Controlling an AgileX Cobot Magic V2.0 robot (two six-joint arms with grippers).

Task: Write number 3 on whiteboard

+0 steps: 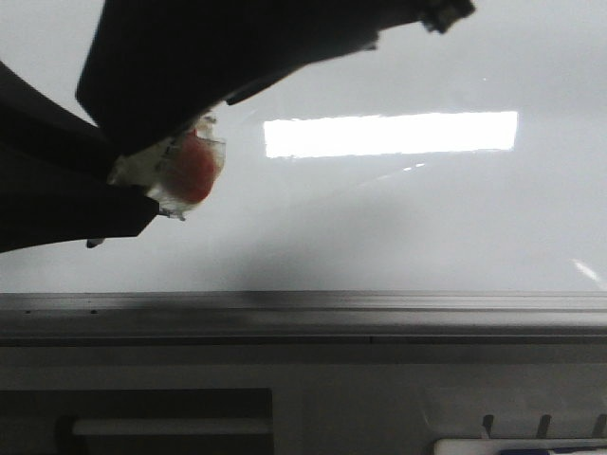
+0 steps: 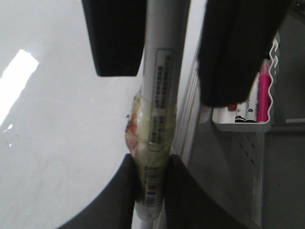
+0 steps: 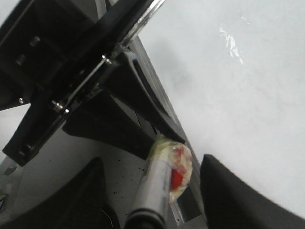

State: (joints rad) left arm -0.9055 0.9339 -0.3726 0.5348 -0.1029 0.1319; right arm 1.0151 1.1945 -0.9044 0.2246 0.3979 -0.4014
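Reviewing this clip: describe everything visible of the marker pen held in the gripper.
The slim pale grey-white marker with black printed label text is clamped between the dark fingers of the left gripper. A crumpled wrap of clear tape with a red patch bulges around its barrel near the grip. In the right wrist view its dark-ringed end sits between the open fingers of the right gripper, which do not touch it. It hangs over the glossy pale whiteboard; the tip is not visible, so contact is unclear.

My black left gripper [image 2: 151,179] pinches a pale grey marker barrel [image 2: 159,95] with fine black print, wrapped in clear yellowish tape over a red patch [image 1: 194,171]. Glossy grey-white whiteboard [image 1: 398,218], grey metal rail [image 1: 303,313]. White tray [image 2: 240,126]: pink, black-capped markers [image 2: 263,95].
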